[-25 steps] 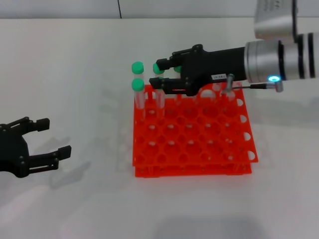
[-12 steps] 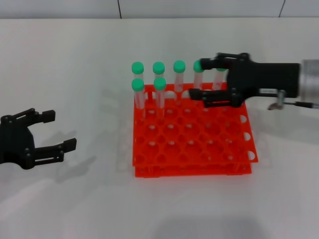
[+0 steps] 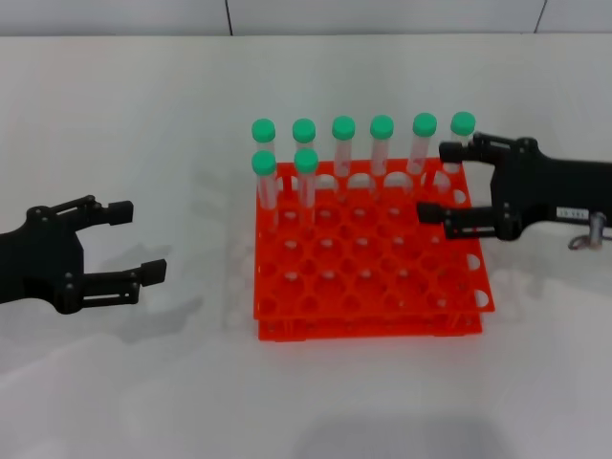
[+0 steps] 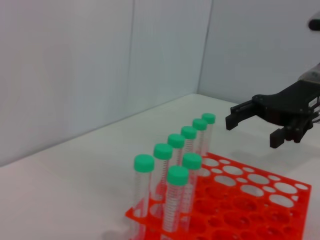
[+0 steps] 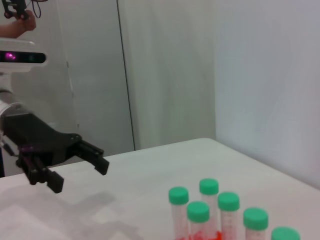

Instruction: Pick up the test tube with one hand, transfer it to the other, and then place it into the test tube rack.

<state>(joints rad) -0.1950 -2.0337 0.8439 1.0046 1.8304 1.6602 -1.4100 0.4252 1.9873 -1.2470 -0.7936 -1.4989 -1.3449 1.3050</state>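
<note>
The orange-red test tube rack (image 3: pixel 382 287) stands mid-table. Several green-capped test tubes stand upright in its back two rows; the one at the second row's second hole (image 3: pixel 306 172) looks the same as the rest. No tube is in a gripper. My right gripper (image 3: pixel 438 182), with the white label, hovers open and empty over the rack's right back part. My left gripper (image 3: pixel 137 239) is open and empty, left of the rack above the table. The left wrist view shows the rack (image 4: pixel 260 200), the tubes (image 4: pixel 177 177) and the right gripper (image 4: pixel 253 131). The right wrist view shows the left gripper (image 5: pixel 79 176).
The white table (image 3: pixel 143 115) spreads around the rack. Most rack holes toward the front are unfilled. Pale walls stand behind the table in both wrist views. The tube caps (image 5: pixel 209 187) show low in the right wrist view.
My right gripper has drawn back to the right from the tubes at the rack's back left, open and empty. My left gripper has moved a little right, toward the rack.
</note>
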